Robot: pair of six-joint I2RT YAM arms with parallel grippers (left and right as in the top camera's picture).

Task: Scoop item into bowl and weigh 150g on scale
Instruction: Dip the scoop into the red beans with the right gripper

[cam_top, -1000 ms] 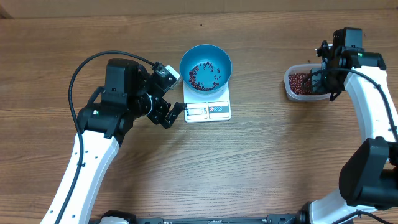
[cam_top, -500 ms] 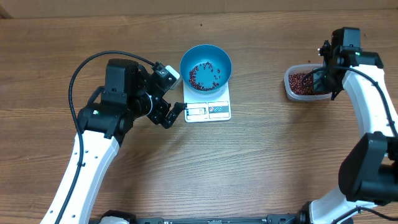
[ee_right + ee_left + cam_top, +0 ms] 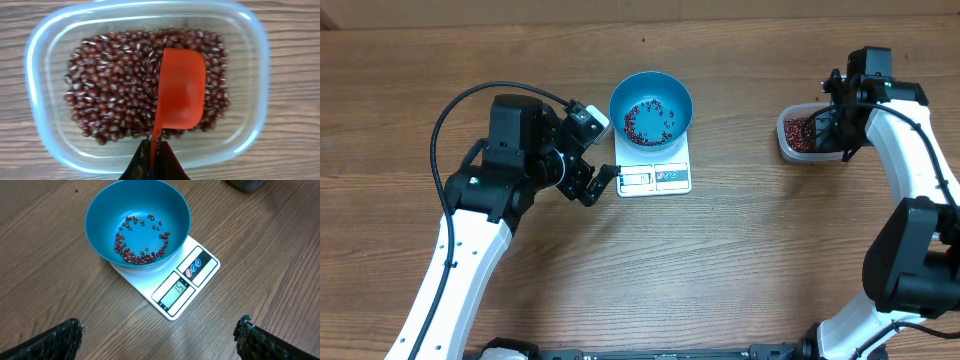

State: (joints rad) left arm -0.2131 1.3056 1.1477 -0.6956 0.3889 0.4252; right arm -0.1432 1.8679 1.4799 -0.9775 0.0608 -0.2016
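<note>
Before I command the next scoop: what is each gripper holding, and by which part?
Right gripper: shut on the red scoop, by its thin handle end. Left gripper: open, holding nothing.

The white-and-black left arm (image 3: 470, 250) rises from the near edge and bends right at its black wrist. Its left gripper (image 3: 594, 160) has the jaws spread wide, the textured black fingertips (image 3: 60, 339) far apart. The right arm (image 3: 920, 170) stretches forward and curls left. Its right gripper (image 3: 155, 162) points down, jaws pinched tight on the thin handle of a red plastic scoop (image 3: 180, 90).
</note>
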